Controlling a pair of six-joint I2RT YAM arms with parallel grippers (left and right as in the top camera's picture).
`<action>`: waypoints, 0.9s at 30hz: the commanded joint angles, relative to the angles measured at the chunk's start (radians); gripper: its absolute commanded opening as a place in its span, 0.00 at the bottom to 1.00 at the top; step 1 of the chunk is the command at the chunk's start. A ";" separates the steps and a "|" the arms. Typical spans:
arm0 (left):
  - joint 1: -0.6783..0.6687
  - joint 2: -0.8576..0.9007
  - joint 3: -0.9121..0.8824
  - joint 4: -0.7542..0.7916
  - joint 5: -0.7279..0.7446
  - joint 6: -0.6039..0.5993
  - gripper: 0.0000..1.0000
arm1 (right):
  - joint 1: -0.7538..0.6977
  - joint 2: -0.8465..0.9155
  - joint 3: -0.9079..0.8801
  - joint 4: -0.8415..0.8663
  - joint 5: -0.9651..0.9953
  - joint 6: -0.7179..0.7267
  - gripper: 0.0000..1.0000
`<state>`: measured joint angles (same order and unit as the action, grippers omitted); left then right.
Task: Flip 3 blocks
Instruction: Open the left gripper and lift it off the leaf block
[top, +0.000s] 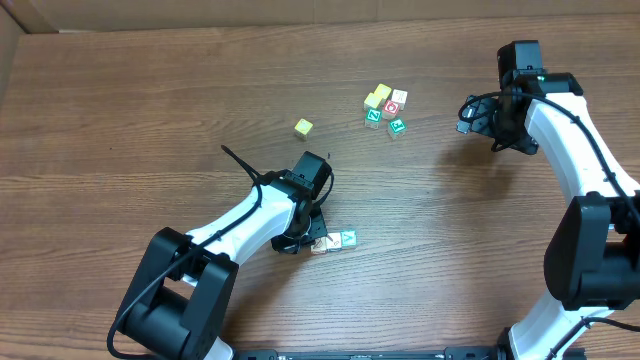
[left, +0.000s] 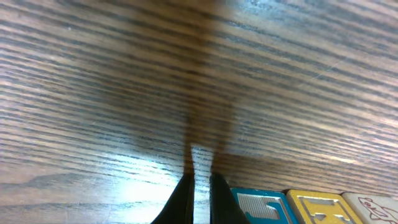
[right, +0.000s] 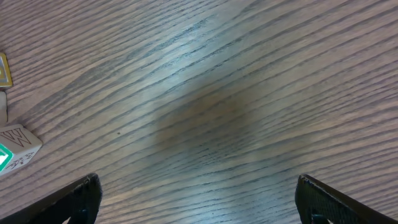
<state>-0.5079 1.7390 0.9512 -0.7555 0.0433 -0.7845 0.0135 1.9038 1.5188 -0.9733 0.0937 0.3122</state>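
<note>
Jaws pressed together, empty, on left gripper (left: 200, 186), just beside blocks (top: 335, 241): row of three, lower centre of overhead. Likely light, stiff wood, slidey on table (top: 150, 120); pinch opposite side faces. Right gripper (right: 198, 186) spread wide, upper right, well apart.

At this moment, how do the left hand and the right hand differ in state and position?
The left hand is fully shut; the right hand stands wide open. The left hand sits low beside the row of three blocks near the front; the right hand is over bare tabletop, right of the cluster of cubes. Neither holds a block.
</note>
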 joint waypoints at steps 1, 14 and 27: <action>0.004 0.011 -0.019 0.010 -0.069 -0.028 0.06 | 0.000 -0.032 0.018 0.002 0.010 -0.006 1.00; 0.117 -0.028 0.156 -0.152 -0.101 0.064 0.06 | 0.000 -0.032 0.018 0.002 0.011 -0.006 1.00; 0.146 -0.046 0.180 -0.151 -0.103 0.232 0.74 | 0.000 -0.032 0.018 0.002 0.011 -0.006 1.00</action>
<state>-0.3660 1.7050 1.1191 -0.9066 -0.0429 -0.5934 0.0139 1.9038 1.5188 -0.9730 0.0933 0.3126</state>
